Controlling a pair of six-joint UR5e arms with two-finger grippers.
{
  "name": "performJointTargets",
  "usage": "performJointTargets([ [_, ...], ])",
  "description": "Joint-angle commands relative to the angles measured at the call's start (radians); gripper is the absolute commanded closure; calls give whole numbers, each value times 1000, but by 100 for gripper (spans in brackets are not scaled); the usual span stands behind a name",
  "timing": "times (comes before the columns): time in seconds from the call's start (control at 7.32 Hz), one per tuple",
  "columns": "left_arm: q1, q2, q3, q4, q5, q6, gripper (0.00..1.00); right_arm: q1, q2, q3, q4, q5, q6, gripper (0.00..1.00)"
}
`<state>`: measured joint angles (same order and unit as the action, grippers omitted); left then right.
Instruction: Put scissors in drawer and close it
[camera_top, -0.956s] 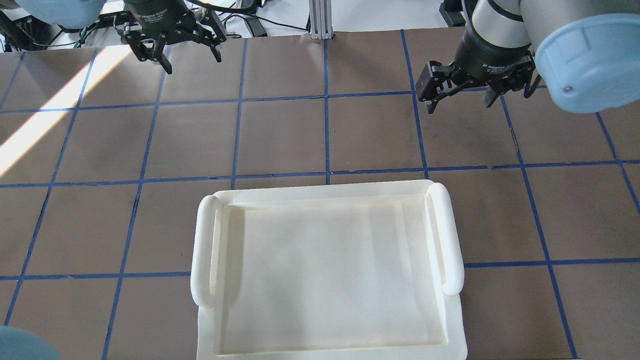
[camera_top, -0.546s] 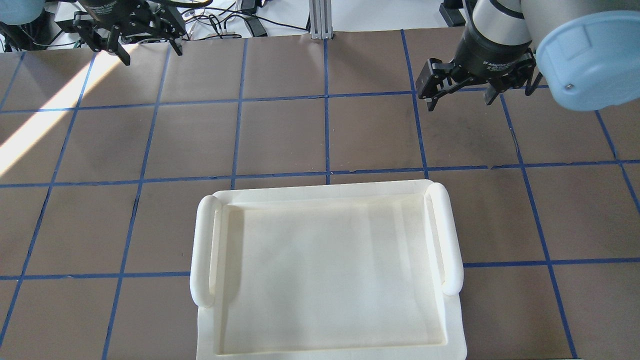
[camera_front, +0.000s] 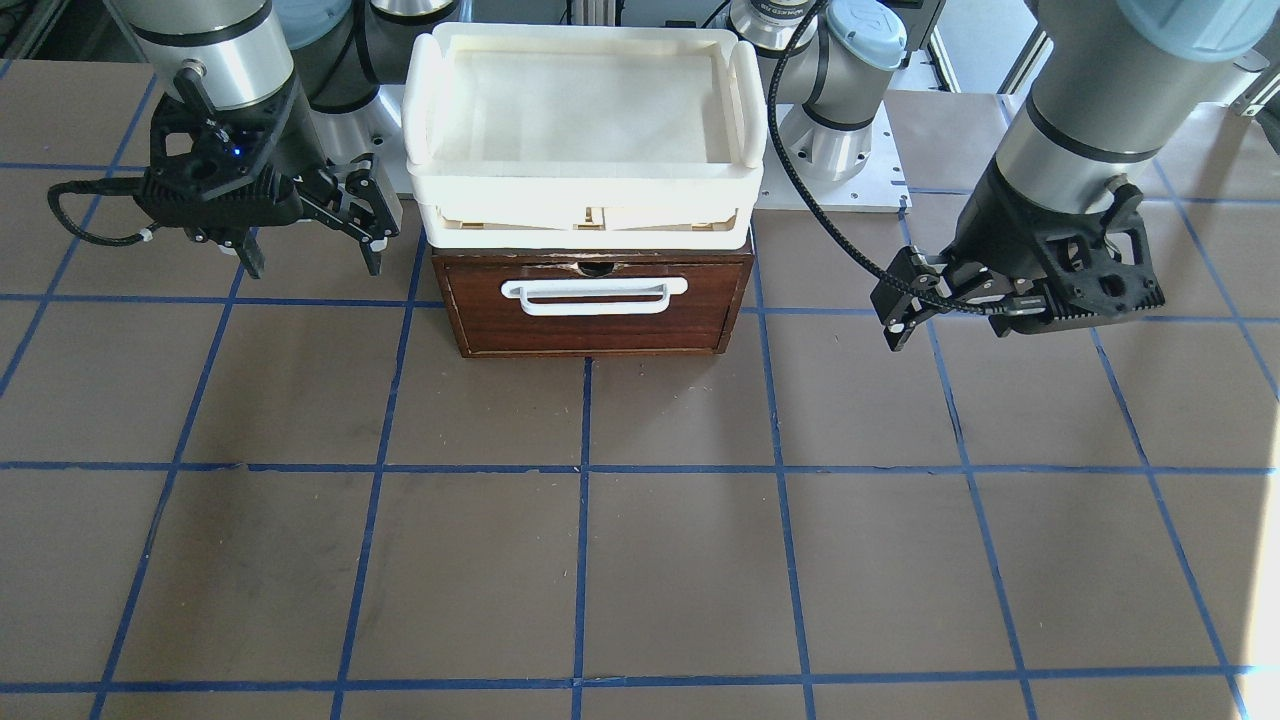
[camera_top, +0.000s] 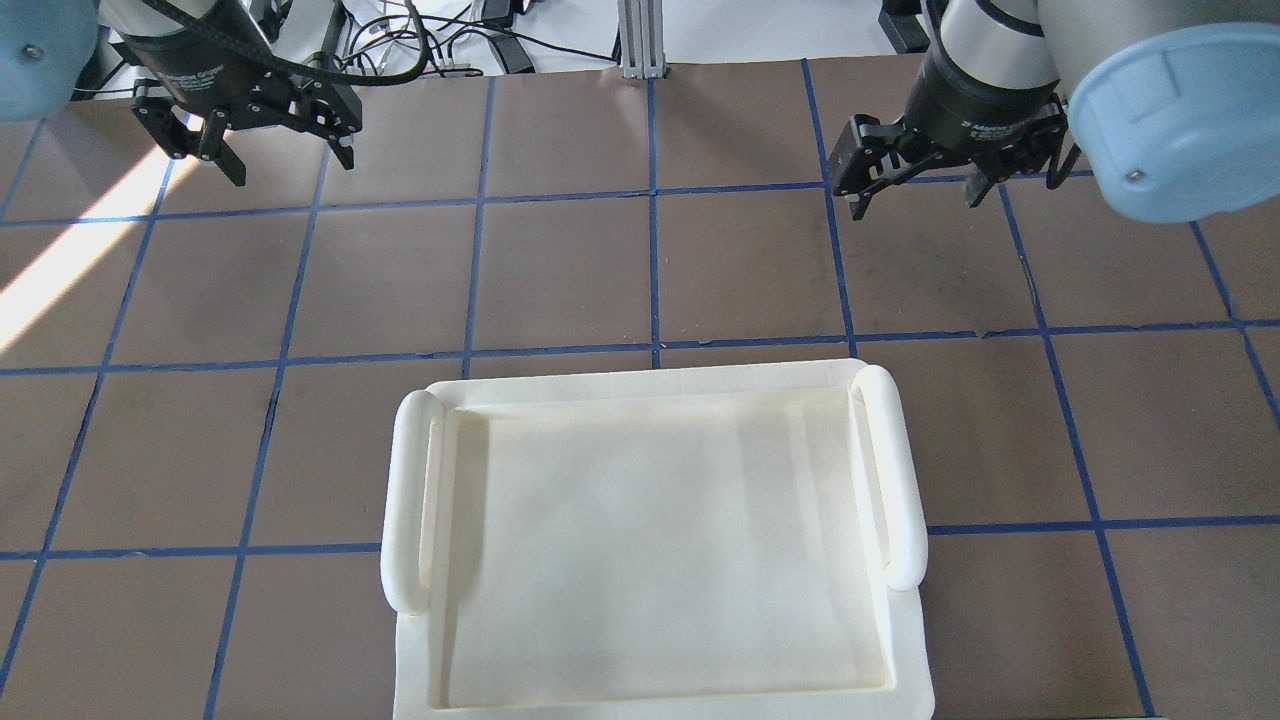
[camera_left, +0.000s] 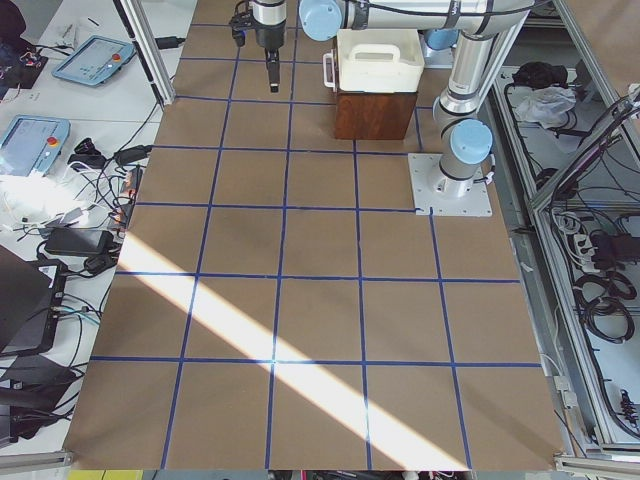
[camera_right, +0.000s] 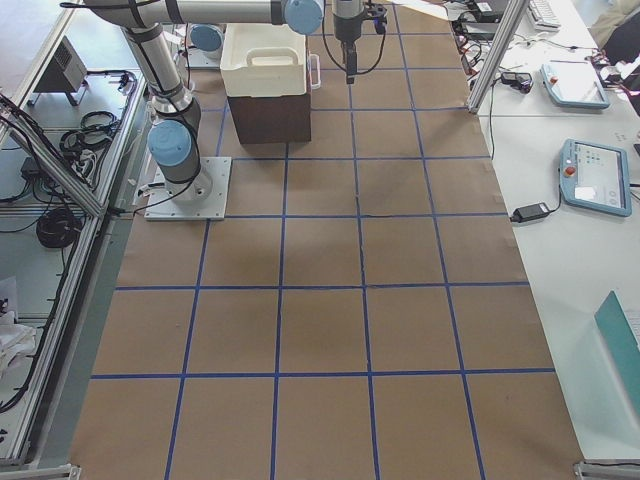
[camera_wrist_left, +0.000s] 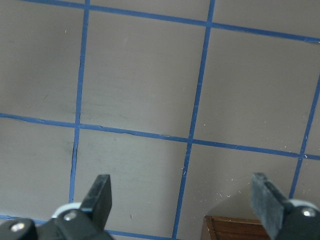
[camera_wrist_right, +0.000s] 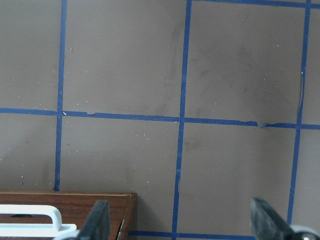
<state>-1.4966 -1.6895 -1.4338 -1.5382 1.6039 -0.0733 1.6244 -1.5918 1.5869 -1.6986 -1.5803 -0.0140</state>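
Note:
The drawer (camera_front: 592, 330), with a dark reddish-brown front and a white bar handle (camera_front: 595, 296), is pushed in flush under the cream tray. The scissors show in no view. My left gripper (camera_top: 290, 163) is open and empty, hovering above the table to the drawer's left and in front of it; the left wrist view (camera_wrist_left: 184, 197) shows a drawer corner (camera_wrist_left: 235, 229). My right gripper (camera_top: 915, 200) is open and empty to the drawer's right, and also shows in the front view (camera_front: 311, 263). The right wrist view (camera_wrist_right: 181, 220) shows the drawer front (camera_wrist_right: 95, 212).
A cream-white plastic tray (camera_top: 405, 500) with two side handles sits on top of the drawer cabinet (camera_left: 375, 112). The table is brown paper with a blue tape grid. Cables and control tablets lie beyond the table's edges.
My left gripper has moved to the left across the far side of the table, then back a little toward the robot. My right gripper has shifted only slightly.

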Motion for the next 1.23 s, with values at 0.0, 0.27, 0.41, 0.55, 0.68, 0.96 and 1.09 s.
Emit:
performJointTargets([
  [0.0,-1,39,-26,-3,-4,0,0,-3,-16,14,-9,-1,-4,0],
  [0.27,-2,50,-40,-5,-9,-2,0,-3,-14,24,-13,-1,-4,0],
  [0.41,-2,53,-43,-5,-9,-2,0,-1,2,34,-13,0,-3,0],
  [0.55,-2,38,-45,-5,-2,-3,0,0,4,18,-13,0,-3,0],
  [0.68,-2,33,-45,-5,-2,-5,0,0,6,-8,-12,-1,-4,0],
  [0.96,-2,48,-45,-7,-4,-6,0,0,9,2,-12,0,-3,0],
  [1.09,-2,39,-45,-5,-2,-8,0,0,10,2,-12,0,-3,0],
])
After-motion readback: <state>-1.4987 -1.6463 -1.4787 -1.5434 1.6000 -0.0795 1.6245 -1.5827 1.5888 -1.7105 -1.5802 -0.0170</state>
